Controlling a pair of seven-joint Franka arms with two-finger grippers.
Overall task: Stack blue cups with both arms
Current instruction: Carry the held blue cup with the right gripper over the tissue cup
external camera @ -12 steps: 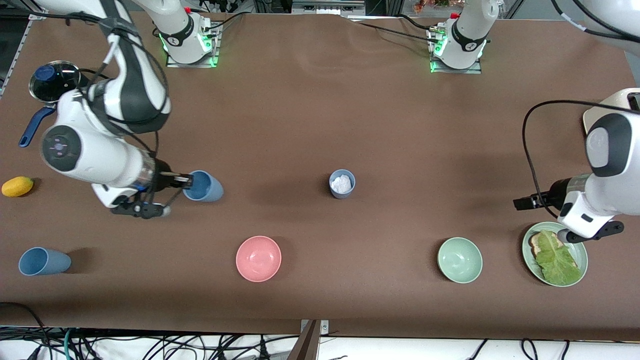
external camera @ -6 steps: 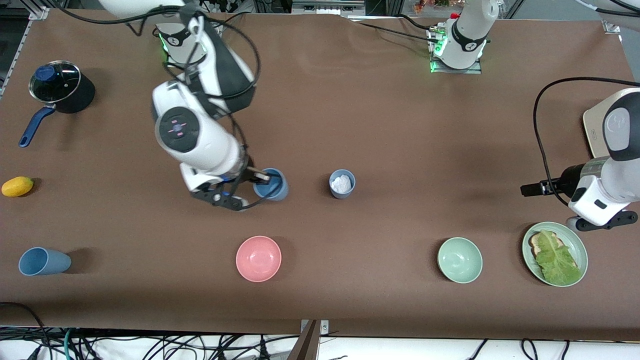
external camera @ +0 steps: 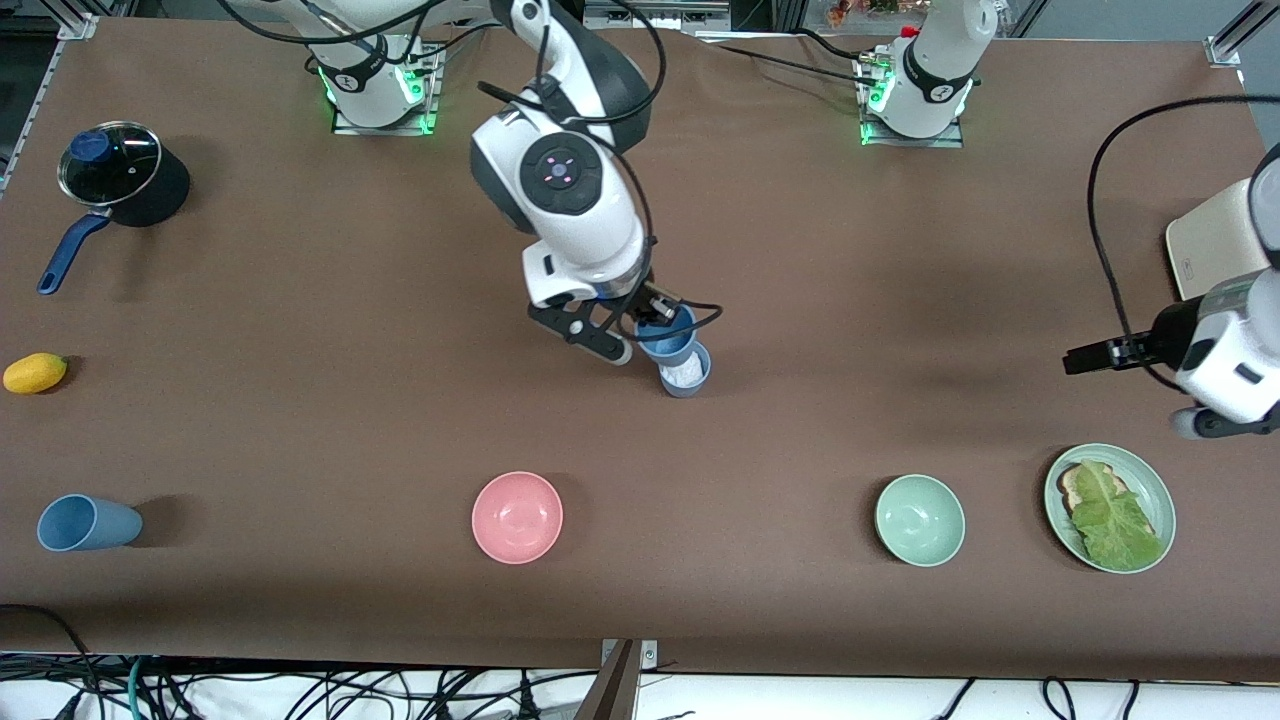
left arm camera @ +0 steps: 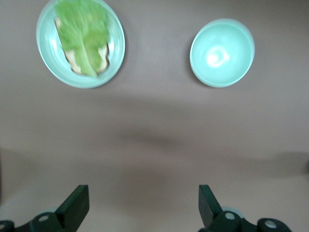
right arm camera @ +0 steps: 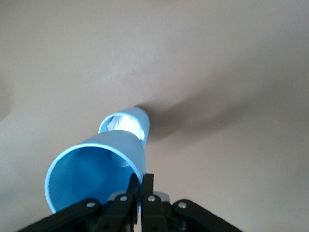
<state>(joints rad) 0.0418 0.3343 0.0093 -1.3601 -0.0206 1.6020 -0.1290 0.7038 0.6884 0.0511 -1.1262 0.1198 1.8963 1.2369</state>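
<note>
My right gripper point(external camera: 655, 314) is shut on the rim of a sky-blue cup point(external camera: 672, 341) and holds it upright in the air at the table's middle. The held cup is over, and partly covers, a grey-blue cup point(external camera: 703, 377) that stands on the table with crumpled white paper in it. In the right wrist view the held cup point(right arm camera: 91, 174) is pinched at its wall by the right gripper point(right arm camera: 142, 191), with the grey-blue cup point(right arm camera: 137, 121) below it. My left gripper point(external camera: 1078, 358) hangs open and empty over the table near the left arm's end, as the left wrist view point(left arm camera: 143, 208) also shows.
Another blue cup point(external camera: 85, 523) stands near the front edge at the right arm's end. A pink bowl point(external camera: 517, 517), pale green bowl point(external camera: 919, 520) and lettuce plate point(external camera: 1150, 485) line the front. A pot point(external camera: 120, 170) and a lemon point(external camera: 34, 373) sit at the right arm's end.
The right arm has carried the sky-blue cup from the right arm's end to over the grey-blue cup. The left gripper has drifted away from the plate, still open.
</note>
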